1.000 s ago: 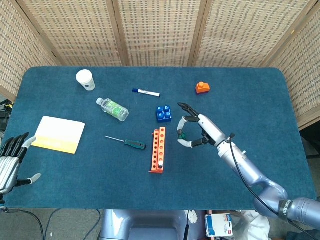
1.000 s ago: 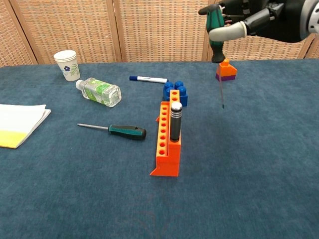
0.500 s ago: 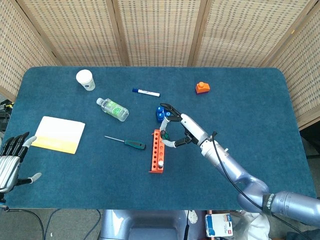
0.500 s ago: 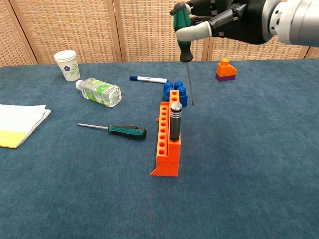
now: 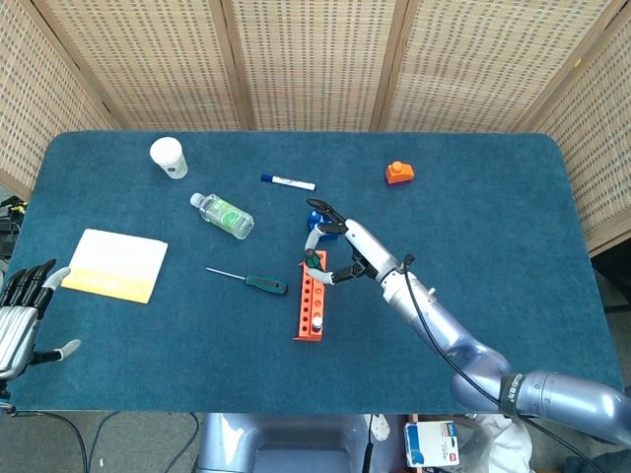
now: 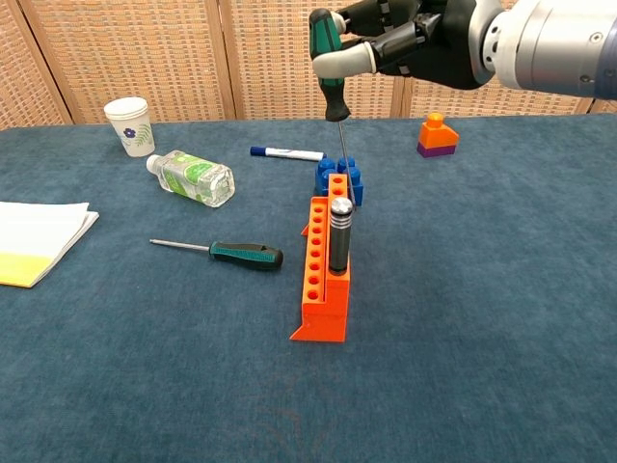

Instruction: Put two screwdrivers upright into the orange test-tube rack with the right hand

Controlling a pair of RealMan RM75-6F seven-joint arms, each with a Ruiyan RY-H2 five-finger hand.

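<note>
The orange test-tube rack [image 6: 326, 275] [image 5: 310, 298] lies lengthwise at the table's middle. A dark ribbed handle with a silver cap [image 6: 339, 234] stands upright in a hole near its front end. My right hand [image 6: 410, 40] [image 5: 345, 246] grips a green-and-black-handled screwdriver [image 6: 331, 60] upright, tip down. Its thin shaft [image 6: 343, 154] hangs just over the rack's far end. A second green-handled screwdriver [image 6: 228, 253] [image 5: 254, 281] lies flat on the cloth left of the rack. My left hand [image 5: 22, 317] hangs at the near left table edge with fingers spread, holding nothing.
A blue brick [image 6: 335, 177] sits right behind the rack's far end. Also on the blue cloth are a marker [image 6: 286, 153], a plastic bottle [image 6: 193, 177], a paper cup [image 6: 130, 125], a yellow-white pad [image 6: 34, 241] and an orange-purple brick [image 6: 437, 135].
My right hand has carried the upright screwdriver leftward, from beside the orange-purple brick to above the rack's far end. The left hand has stayed put.
</note>
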